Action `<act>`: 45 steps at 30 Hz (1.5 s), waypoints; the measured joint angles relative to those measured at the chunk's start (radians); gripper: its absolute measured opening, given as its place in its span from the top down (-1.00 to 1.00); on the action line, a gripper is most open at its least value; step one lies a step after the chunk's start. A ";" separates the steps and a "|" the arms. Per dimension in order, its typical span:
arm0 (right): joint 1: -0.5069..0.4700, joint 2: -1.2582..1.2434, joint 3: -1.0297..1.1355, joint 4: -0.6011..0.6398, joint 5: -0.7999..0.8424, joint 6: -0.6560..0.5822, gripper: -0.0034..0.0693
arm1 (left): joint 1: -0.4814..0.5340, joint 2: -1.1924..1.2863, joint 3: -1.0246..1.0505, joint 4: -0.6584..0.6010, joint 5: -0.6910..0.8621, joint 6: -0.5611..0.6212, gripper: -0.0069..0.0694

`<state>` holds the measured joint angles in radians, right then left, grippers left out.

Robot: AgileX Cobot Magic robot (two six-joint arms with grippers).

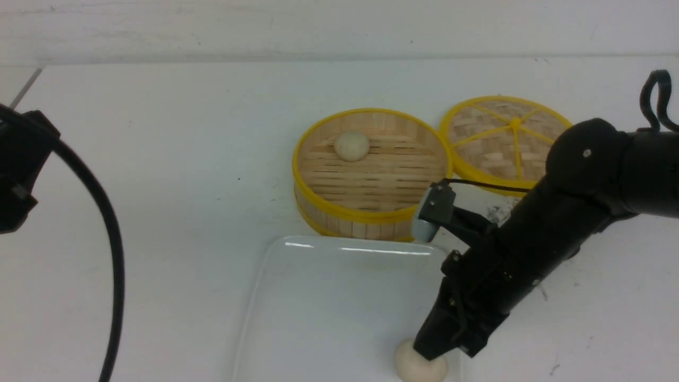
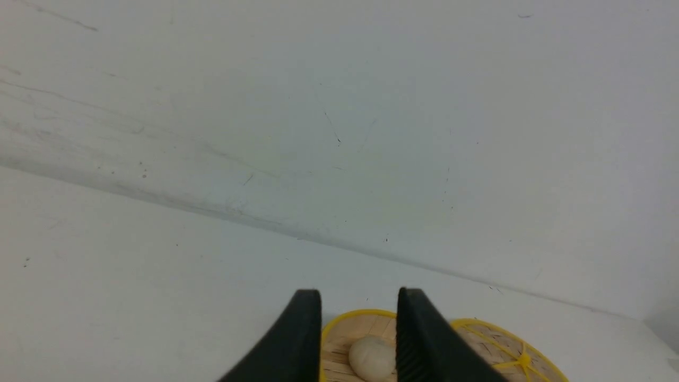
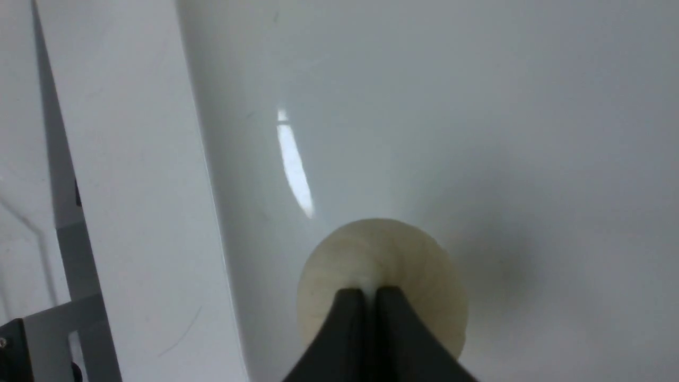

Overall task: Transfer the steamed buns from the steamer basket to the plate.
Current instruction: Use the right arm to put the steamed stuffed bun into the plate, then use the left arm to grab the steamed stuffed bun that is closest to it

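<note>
A flat woven lid (image 1: 498, 138) with yellow rim and spokes lies on the white table (image 1: 159, 185), well beyond the right jaws and off to their right.

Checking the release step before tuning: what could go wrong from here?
1. The right gripper presses on top of the near bun with jaws almost together; soft dough may stick and lift on release.
2. That bun sits by the near right edge of the plate; it could roll off.
3. The other bun is in the steamer basket; its wall may snag the reach.
</note>
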<state>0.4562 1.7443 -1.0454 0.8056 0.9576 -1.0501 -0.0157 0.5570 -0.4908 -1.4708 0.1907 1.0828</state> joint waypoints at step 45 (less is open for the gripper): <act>-0.158 -0.993 0.097 -0.560 -0.388 0.607 -0.35 | 0.000 0.550 -0.182 -0.155 0.506 0.453 0.20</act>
<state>0.2978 0.7516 -0.9479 0.2454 0.5691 -0.4436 -0.0157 1.1072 -0.6726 -1.6262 0.6964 1.5353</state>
